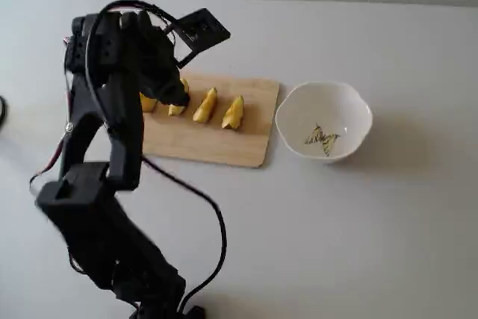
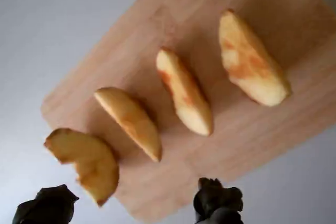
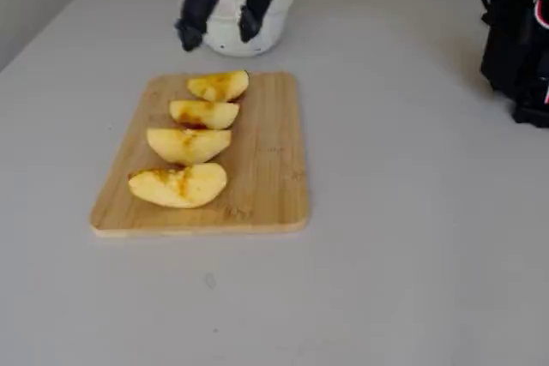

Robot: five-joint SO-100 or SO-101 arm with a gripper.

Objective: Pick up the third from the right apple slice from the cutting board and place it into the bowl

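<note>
Gripper (image 2: 131, 208), black two-finger, hangs empty with jaws spread wide, hovering above the board's end by the slices and touching nothing; only its two dark fingertips (image 2: 218, 200) show at the bottom of the wrist view. Nothing is done yet: all four slices lie in a row on the light tan wooden rectangular cutting board (image 1: 224, 147), and the small white wavy-rimmed bowl (image 1: 351, 106) just beside it holds only its butterfly print. Target slim pale-yellow crescent apple slice (image 2: 128, 121), likely the third from the bowl end, lies untouched on the board; descent, grasp, lift and drop into the bowl all remain.
</note>
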